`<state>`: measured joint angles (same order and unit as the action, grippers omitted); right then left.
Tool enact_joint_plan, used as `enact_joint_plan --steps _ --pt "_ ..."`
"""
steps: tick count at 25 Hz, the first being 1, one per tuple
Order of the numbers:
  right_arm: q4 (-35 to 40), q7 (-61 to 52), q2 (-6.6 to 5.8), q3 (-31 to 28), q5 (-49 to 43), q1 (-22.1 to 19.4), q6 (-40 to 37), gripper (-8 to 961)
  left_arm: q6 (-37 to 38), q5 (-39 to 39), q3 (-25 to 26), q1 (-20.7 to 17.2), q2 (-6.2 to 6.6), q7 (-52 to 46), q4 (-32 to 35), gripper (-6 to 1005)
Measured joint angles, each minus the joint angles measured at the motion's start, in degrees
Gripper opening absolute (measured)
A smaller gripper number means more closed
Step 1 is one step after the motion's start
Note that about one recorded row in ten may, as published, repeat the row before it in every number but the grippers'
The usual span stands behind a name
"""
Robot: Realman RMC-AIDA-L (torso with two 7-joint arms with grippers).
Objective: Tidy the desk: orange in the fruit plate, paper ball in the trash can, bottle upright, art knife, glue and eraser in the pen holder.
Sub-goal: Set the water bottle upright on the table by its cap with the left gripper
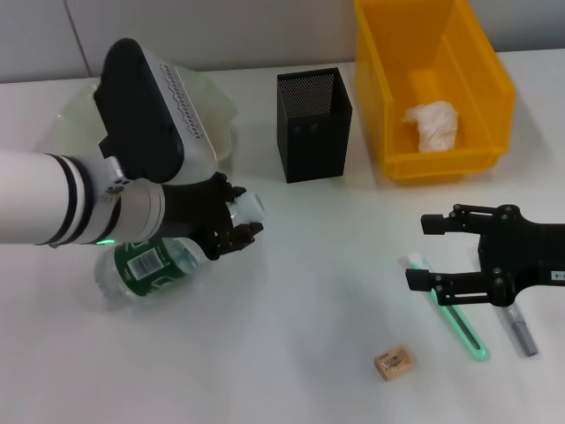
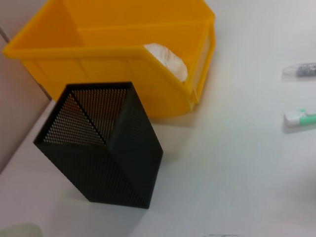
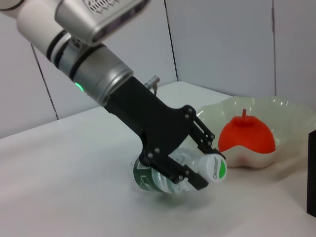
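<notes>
The left gripper (image 1: pixel 237 223) has its fingers (image 3: pixel 193 180) clamped around the neck of the bottle (image 1: pixel 148 268), which lies tilted on the tabletop (image 1: pixel 291 336), cap (image 3: pixel 215 167) beyond the fingertips. The right gripper (image 1: pixel 422 252) hovers, fingers spread wide, above the green art knife (image 1: pixel 459 322).

White-and-silver left arm (image 1: pixel 53 199), green light, black left gripper (image 1: pixel 231 225); right gripper (image 1: pixel 424 252) black.

paper ball (image 1: pixel 432 124) in trash can (image 1: pixel 492 79), pen holder (image 1: pixel 313 124) left, eraser (image 1: pixel 394 363) probably nearest
</notes>
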<state>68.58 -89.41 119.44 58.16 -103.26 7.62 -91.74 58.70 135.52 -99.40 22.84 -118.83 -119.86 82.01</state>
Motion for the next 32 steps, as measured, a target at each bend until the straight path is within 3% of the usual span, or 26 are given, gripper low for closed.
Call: enact_joint_plan --steps 13,32 --pt "0.0 0.0 0.0 -0.2 0.0 0.0 0.1 821 -0.6 -1.2 -0.3 -5.1 0.03 -0.1 6.7 450" --pt "-0.4 0.0 0.0 -0.1 0.0 -0.1 -0.2 821 -0.1 -13.9 4.1 -7.5 0.27 5.9 8.7 450"
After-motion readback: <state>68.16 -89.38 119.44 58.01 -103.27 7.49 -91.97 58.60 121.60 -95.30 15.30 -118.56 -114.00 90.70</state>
